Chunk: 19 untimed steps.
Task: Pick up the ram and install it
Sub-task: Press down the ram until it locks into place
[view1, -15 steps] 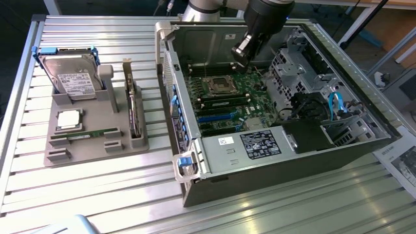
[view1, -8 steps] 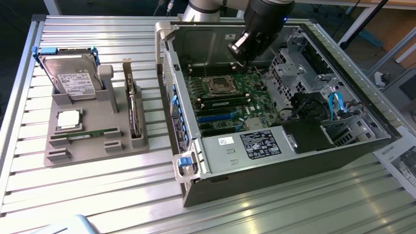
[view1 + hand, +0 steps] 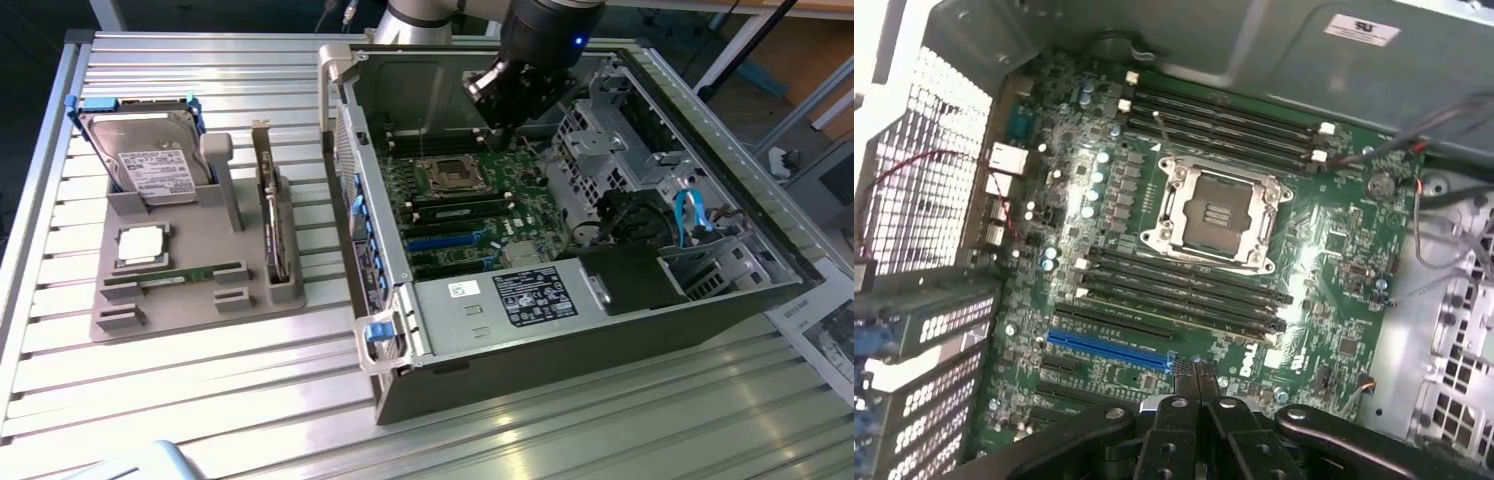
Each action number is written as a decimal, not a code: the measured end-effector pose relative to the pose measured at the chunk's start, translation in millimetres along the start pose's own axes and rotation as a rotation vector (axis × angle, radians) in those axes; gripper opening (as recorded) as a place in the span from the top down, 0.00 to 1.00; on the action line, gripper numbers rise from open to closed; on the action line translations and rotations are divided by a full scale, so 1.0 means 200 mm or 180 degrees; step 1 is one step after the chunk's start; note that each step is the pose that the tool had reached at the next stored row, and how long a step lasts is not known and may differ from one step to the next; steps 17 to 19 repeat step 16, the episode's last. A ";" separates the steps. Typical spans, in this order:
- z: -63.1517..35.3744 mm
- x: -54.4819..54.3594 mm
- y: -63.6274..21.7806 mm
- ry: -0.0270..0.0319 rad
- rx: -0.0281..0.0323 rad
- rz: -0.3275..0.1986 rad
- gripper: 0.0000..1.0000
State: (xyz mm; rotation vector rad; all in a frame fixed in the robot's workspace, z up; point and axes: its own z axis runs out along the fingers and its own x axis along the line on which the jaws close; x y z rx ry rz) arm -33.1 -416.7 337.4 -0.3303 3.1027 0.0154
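The ram [image 3: 194, 272], a thin green stick, lies flat in a slot near the front of the grey holder [image 3: 254, 298] on the exterior view's left. My gripper [image 3: 497, 138] hangs inside the open computer case [image 3: 561, 330], above the green motherboard [image 3: 514, 205] and just in front of the processor socket [image 3: 445, 172]. The wrist view has the fingertips [image 3: 1199, 378] pressed together with nothing between them, over the board [image 3: 1334, 250] near the blue slot [image 3: 1109, 345]. Black memory slots [image 3: 1184, 295] run on both sides of the bare socket [image 3: 1212, 215].
The holder also carries a hard drive [image 3: 150, 160] standing upright, a square silver chip [image 3: 140, 245] and a dark expansion card [image 3: 274, 225] on edge. Inside the case are a drive cage [image 3: 601, 130], blue cables [image 3: 691, 215] and a silver-grey power supply [image 3: 547, 290].
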 end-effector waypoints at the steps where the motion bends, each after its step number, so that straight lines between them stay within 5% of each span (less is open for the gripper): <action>1: 0.000 0.00 0.000 -0.0001 0.0002 0.0066 0.90; 10: 0.000 0.00 0.000 -0.0003 0.0008 0.0357 0.90; 19: 0.000 0.00 0.000 -0.0003 0.0008 0.0361 0.90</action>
